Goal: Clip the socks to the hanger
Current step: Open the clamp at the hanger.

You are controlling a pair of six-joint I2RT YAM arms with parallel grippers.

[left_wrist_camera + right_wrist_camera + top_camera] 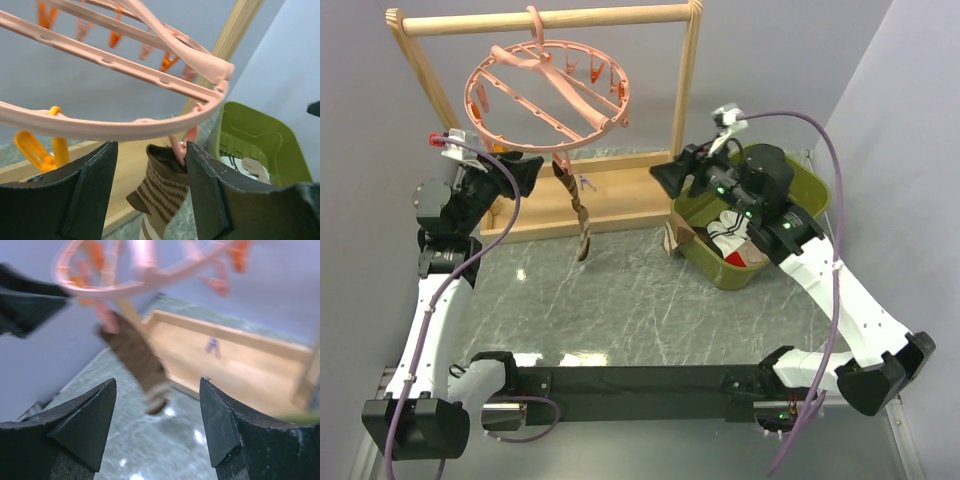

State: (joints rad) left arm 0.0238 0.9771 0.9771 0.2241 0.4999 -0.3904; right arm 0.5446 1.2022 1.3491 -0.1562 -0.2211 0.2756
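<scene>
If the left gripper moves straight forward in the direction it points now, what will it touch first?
Probably the striped sock, hanging from a clip under the hanger rim: it shows right between the open fingers of the left gripper. Exact depth is unclear.

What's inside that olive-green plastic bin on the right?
White socks with black and red patches lie in the olive-green plastic bin. The right arm hangs over it, covering much of the inside, so the rest is hidden.

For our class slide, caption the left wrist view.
Open left gripper under the pink hanger; a striped sock hangs from a clip.
</scene>
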